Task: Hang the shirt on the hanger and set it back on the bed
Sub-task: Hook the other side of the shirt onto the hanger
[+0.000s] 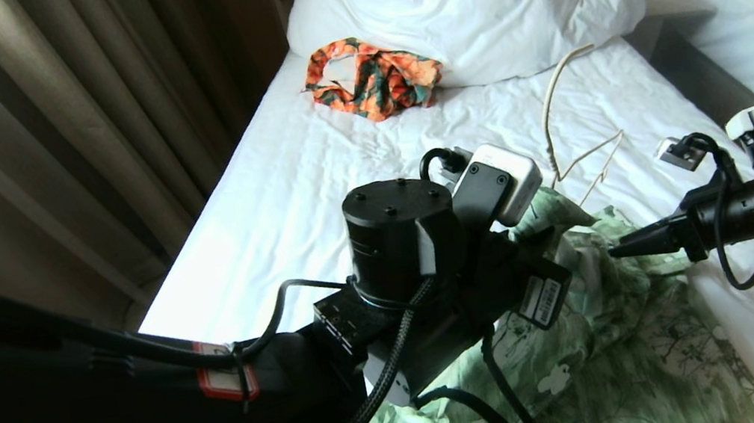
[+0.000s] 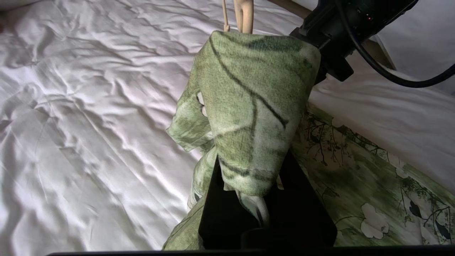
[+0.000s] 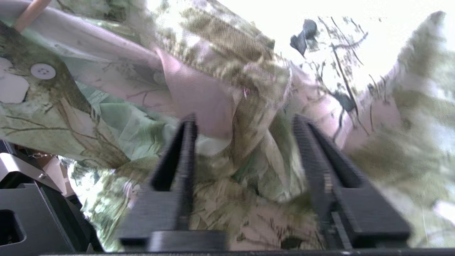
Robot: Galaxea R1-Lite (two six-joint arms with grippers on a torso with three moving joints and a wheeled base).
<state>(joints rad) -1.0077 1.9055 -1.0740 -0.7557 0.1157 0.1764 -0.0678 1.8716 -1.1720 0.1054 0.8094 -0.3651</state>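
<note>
The left gripper [image 2: 249, 185] pinches the shirt [image 1: 626, 353] at the frame's lower centre; the right gripper [image 3: 245, 156] gapes empty. The hanger [image 1: 586, 167] is partly inside the shirt, its other end bare: hanging unfinished.

The bed [image 1: 311, 176] runs away from the robot under a wrinkled white sheet, a heaped duvet [image 1: 466, 8] at its far end. An orange-and-green garment [image 1: 372, 77] lies bunched against the duvet. The shirt [image 1: 618, 347] is rumpled on the near sheet, one fold lifted beside the left arm's wrist. The hanger [image 1: 566, 136] sticks out beyond it. The right gripper [image 1: 628, 246] points at the shirt.
</note>
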